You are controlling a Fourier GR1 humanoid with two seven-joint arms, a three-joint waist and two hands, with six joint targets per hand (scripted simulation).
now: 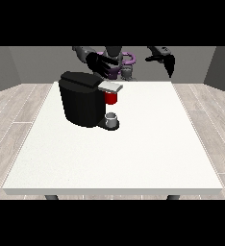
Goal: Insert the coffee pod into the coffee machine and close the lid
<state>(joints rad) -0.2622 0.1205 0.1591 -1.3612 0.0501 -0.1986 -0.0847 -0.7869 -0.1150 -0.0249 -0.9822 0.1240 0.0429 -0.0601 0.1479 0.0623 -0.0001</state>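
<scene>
In the upper middle of the frame, the hand at the view's left (101, 62) hovers with spread fingers just behind the black coffee machine (83, 103), grasping nothing, so it could bump the grey lid (110, 87) above a red thing at the machine (111, 98); a grey thing (112, 117) sits on the machine's base, and the hand at the view's right (168, 63) hangs released.

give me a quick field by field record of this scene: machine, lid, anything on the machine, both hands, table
machine: black coffee machine standing left of centre on the white table
lid: grey lid on the machine's top front
below lid: red thing at the machine
base: grey thing on the machine's base, cannot tell if it is the pod
hand at the view's left: behind the machine, fingers spread
hand at the view's right: raised beyond the table's far edge, holding nothing, fingers pointing down
</scene>
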